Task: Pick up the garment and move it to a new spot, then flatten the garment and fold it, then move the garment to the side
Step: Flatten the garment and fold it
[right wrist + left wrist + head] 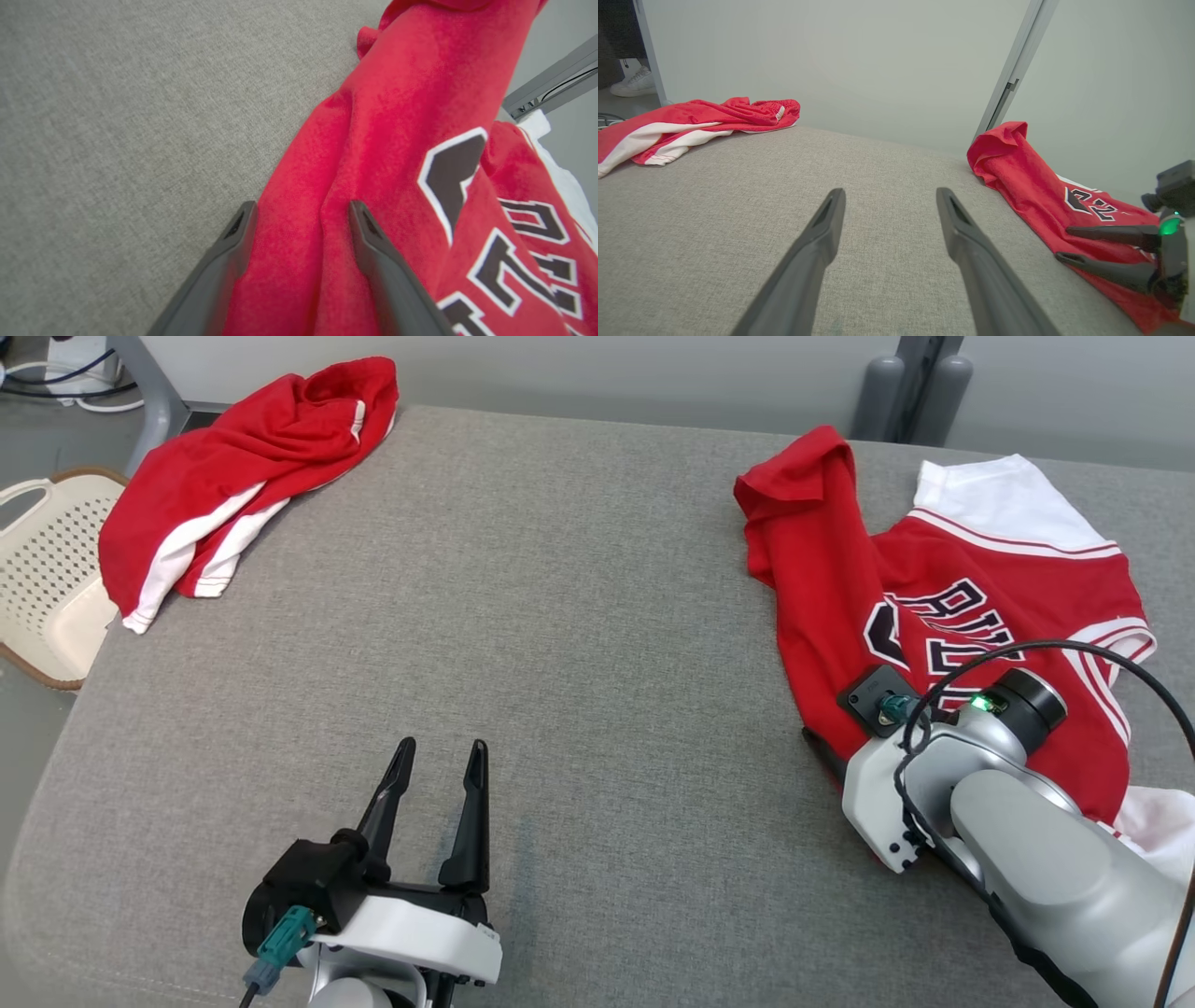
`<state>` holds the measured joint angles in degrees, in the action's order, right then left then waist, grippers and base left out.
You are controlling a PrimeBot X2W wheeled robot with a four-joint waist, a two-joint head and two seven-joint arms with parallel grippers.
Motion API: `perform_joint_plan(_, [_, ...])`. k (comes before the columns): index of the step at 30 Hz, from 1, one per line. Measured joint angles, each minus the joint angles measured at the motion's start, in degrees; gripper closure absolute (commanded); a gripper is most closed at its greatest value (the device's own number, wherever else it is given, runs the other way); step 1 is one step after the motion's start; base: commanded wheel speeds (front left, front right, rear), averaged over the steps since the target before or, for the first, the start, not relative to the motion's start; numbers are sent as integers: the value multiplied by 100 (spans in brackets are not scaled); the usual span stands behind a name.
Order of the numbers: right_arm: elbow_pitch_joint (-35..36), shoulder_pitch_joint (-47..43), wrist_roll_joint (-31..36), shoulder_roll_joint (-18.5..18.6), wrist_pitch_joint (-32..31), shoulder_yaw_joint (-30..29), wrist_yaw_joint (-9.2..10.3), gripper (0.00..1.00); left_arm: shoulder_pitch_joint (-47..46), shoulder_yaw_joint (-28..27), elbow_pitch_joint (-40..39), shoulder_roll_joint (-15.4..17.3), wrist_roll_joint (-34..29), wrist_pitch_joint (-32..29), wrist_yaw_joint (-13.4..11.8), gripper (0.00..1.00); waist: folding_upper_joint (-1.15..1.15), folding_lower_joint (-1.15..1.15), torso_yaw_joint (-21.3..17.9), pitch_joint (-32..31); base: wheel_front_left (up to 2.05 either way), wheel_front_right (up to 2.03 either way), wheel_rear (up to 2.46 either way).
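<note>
Grey fabric table (579, 616). The red jersey (934, 579), with white sleeves and black outlined lettering, lies crumpled on the table's 3 o'clock side in the head view. One red part is bunched up toward 12 o'clock, and a white sleeve lies at 1 o'clock of the lettering. The right gripper (301, 205) is at 4 o'clock in the head view, over the jersey's 8 o'clock edge, with a green light lit on the wrist. Its jaws are spread wide with nothing clamped. In the right wrist view a raised red fold runs between the two fingers, one finger (233, 242) over the cloth's edge by bare table and the other on the red. Can't tell if the tips press the cloth or just hover. The left gripper (442, 747) is at 7 o'clock in the head view, over bare table and well apart from the jersey. Its fingers are wide apart, pointing to 12 o'clock, holding nothing. Red shorts (243, 457) with white side stripes are heaped at the table's 10 o'clock corner, partly hanging over the edge. A cream perforated basket (47, 569) sits off the table at 9 o'clock, just beside the shorts. In the left wrist view a white shoe (635, 81) is on the floor at 10 o'clock and a grey post (1013, 79) stands behind the jersey at 1 o'clock.
</note>
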<state>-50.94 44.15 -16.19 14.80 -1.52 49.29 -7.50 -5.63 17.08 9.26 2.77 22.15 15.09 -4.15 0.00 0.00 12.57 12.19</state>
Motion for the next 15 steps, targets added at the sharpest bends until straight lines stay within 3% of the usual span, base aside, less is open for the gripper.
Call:
perform_joint_plan(1, [-51,18,13,-9,-5,14,0,54,3,5,3,0,4,0,0,0,0,0,22,2,0,0,0])
perform_joint_plan(3, [-189,70,71,-16,2,29,0,73,14,15,8,1,10,0,0,0,0,0,59,5,0,0,0])
perform_joint_plan(4, [-250,88,73,-22,19,34,0,100,17,16,12,0,11,-1,0,0,0,0,74,4,0,0,0])
perform_joint_plan(10, [-391,177,124,-78,509,-21,0,100,52,-27,33,1,10,0,-4,0,0,0,54,-40,0,0,0])
perform_joint_plan(15, [-93,281,49,-265,1084,-124,0,100,71,-58,44,0,-11,0,-3,0,0,0,-35,-121,0,0,0])
